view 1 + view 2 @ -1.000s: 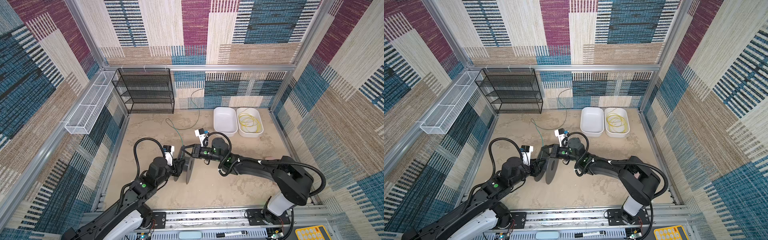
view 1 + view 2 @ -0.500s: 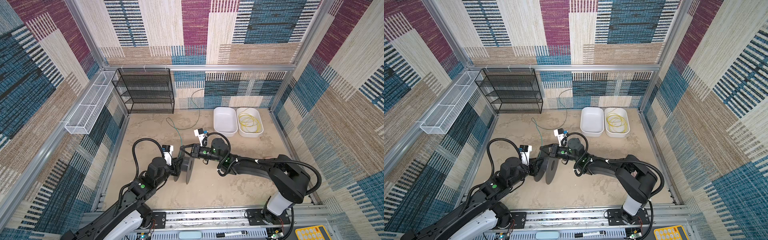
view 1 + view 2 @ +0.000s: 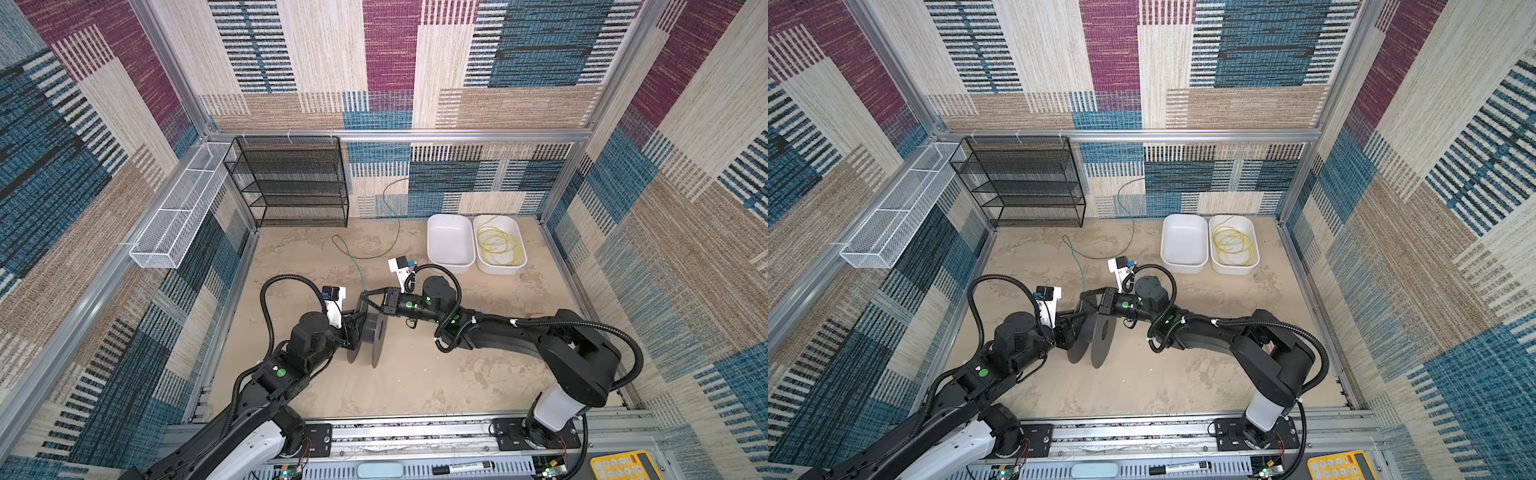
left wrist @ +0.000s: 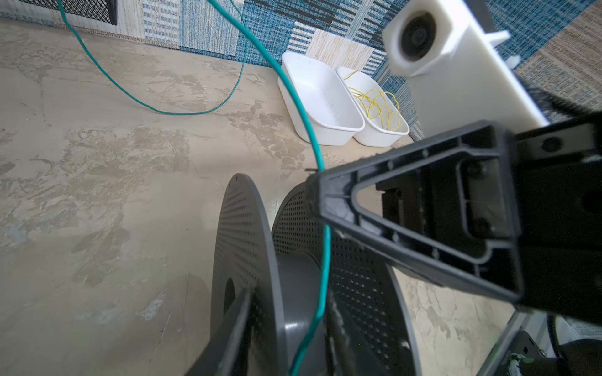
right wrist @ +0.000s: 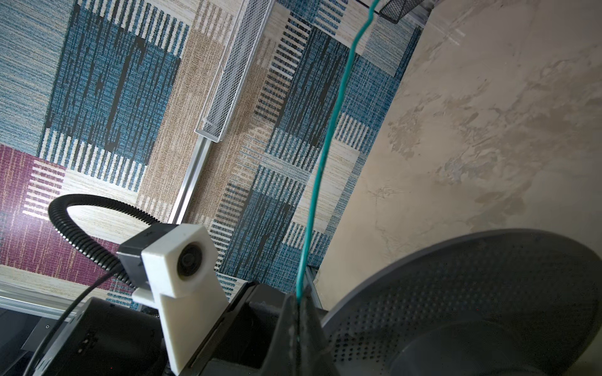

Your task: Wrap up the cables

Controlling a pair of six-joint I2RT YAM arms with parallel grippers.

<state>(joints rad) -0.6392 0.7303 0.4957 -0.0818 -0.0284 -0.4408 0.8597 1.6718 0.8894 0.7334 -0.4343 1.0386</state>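
Right wrist view showed the right gripper (image 5: 298, 301) closed tight on the teal cable (image 5: 329, 143), which ran out from its tips and away from it. I judged that it pinched the cable to keep it taut and to guide it between the two discs of the grey spool (image 5: 472, 293) just beside the tips. In the left wrist view the left gripper (image 4: 288, 309) stood partly open, one finger outside a disc and the other between the discs, so it seemed to clasp the spool and hold it upright on the bench (image 3: 415, 386) for winding. Most of the cable lay loose on the bench beyond the right gripper, not yet wound. The yellow cable (image 3: 496, 249) lay coiled in a white tray (image 3: 505, 271), well apart from both grippers, probably waiting its turn.
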